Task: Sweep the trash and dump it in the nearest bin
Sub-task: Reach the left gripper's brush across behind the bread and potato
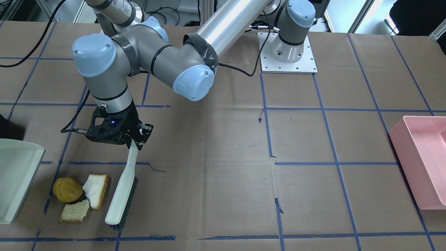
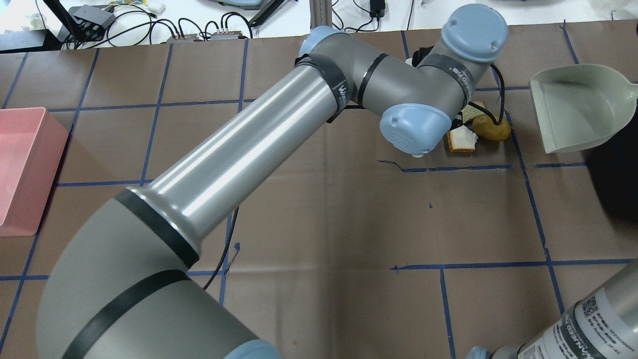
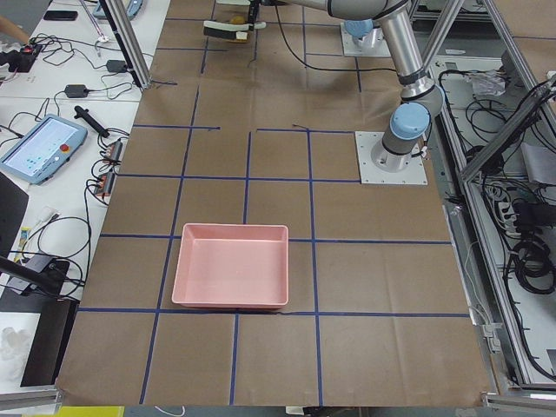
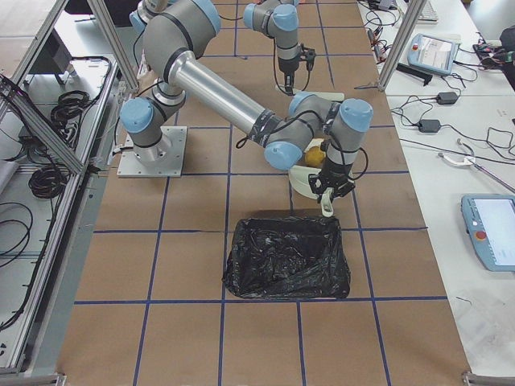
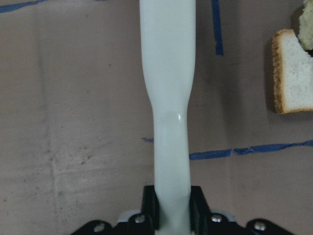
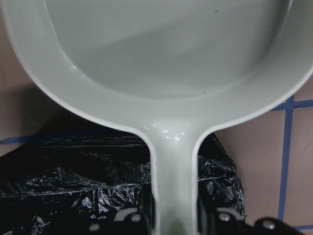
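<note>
White-handled brush hangs with its dark bristles down above the brown paper table, its thin end pinched tight in the left gripper. Just beside the bristles the white bread slice, potato-like lump and torn bread piece huddle together, with the grey-green dustpan near on their other side. The right gripper clamps the dustpan's handle above a black trash bag. A pink bin lies well apart.

The brush is smooth glossy white plastic over a matt brown paper table cover, the dustpan glossy pale plastic above a crinkled shiny black bin bag
</note>
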